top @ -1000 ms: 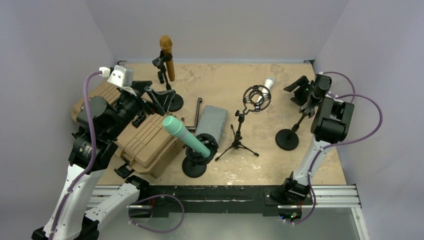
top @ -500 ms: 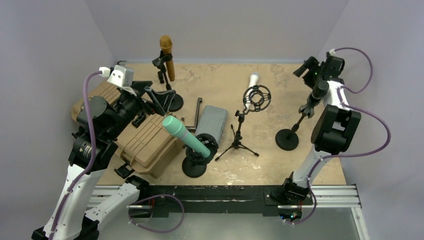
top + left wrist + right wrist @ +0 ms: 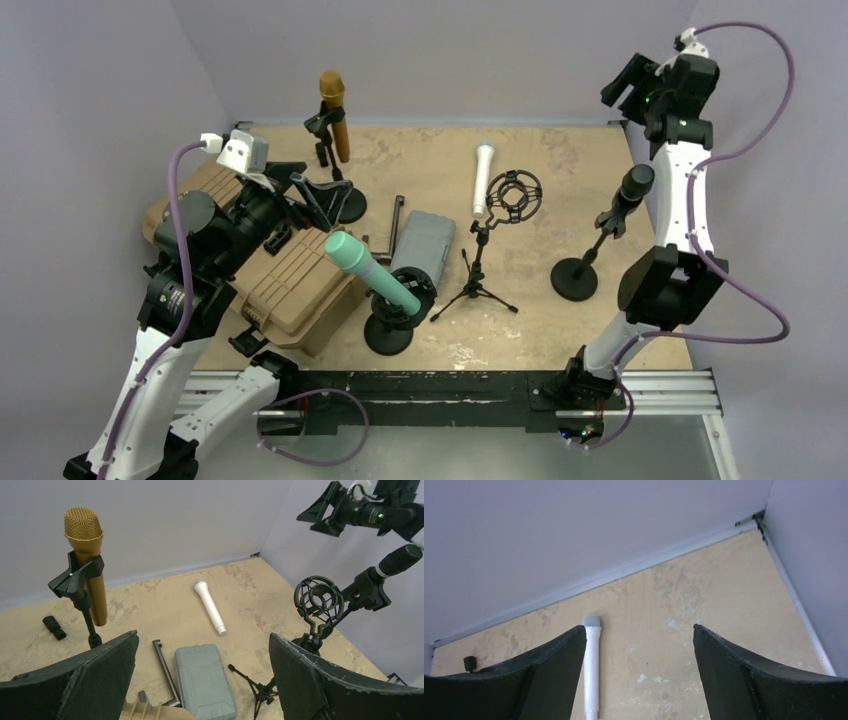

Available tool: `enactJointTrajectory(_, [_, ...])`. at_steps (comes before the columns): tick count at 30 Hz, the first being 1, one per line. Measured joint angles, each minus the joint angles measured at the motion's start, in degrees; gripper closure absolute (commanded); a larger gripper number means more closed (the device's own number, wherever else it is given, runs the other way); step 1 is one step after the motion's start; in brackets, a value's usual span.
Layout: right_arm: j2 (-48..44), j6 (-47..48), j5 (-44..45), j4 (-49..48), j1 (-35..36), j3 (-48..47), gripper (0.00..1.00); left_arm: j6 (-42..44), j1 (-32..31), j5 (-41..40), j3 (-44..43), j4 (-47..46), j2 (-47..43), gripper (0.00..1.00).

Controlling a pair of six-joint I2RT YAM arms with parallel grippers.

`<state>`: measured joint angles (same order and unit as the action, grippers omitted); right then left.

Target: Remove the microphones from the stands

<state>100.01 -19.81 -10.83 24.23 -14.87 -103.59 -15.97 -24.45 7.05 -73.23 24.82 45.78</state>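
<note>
Tan bench, lilac walls: white mic [image 3: 483,178] lies flat on the bench, well clear of both sets of fingers.

We see the right fingers [image 3: 519,685] spread w/ nothing btwn them, high over the far right corner. In the right wrist view the mic sits far below, close by the inner edge of the left-hand finger. Right arm [image 3: 682,180] is stretched up nearly full length, wrist topmost by the back wall, tilted down twd the bench. Left fingers [image 3: 75,680] are spread wide too & empty. Left arm [image 3: 185,270] is folded high over the tan case [image 3: 295,285] at the left side, w/ the mic well ahead of it. Mic's long axis runs approx front-to-back, grey head twd the back wall, tail twd the arm bases, just left of the shock-mount stand [image 3: 514,196].
</note>
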Motion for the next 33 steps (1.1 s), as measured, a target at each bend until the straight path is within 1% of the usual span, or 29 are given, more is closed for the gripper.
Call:
enactJointTrajectory(6, [-1.75,1.33,2.51,3.41,0.63,-11.96,0.23,0.00,0.00,0.00,0.00,0.00,-0.04,0.00])
enactJointTrajectory(9, [-3.41,2.10,3.85,4.55,2.08,-15.56,0.23,0.00,0.00,0.02,0.00,0.00,-0.04,0.00])
enactJointTrajectory(12, [-5.35,3.21,4.94,5.57,6.40,-17.73,0.23,0.00,0.00,0.04,0.00,0.00,-0.04,0.00])
enactJointTrajectory(16, [-7.54,4.98,5.81,6.45,16.13,-18.69,0.23,0.00,0.00,0.09,0.00,0.00,-0.02,0.00])
enactJointTrajectory(18, [-9.05,5.46,5.22,6.67,21.11,-17.27,0.23,0.00,0.00,0.07,0.00,0.02,-0.02,0.00])
enactJointTrajectory(20, [-11.50,5.75,4.85,6.84,25.97,-13.66,0.23,0.00,0.00,0.07,0.00,0.00,-0.02,0.00])
enactJointTrajectory(25, [-18.91,5.29,3.58,8.33,34.45,-2.91,0.24,0.00,0.00,0.11,0.00,0.02,0.04,0.00])
enactJointTrajectory(29, [-24.15,4.39,4.00,11.96,38.16,1.77,0.25,0.00,0.00,0.20,0.00,0.00,0.20,0.00])
enactJointTrajectory(33, [-29.14,3.04,3.78,15.45,38.36,3.06,0.26,-0.04,0.00,0.31,0.00,0.02,0.26,0.00])
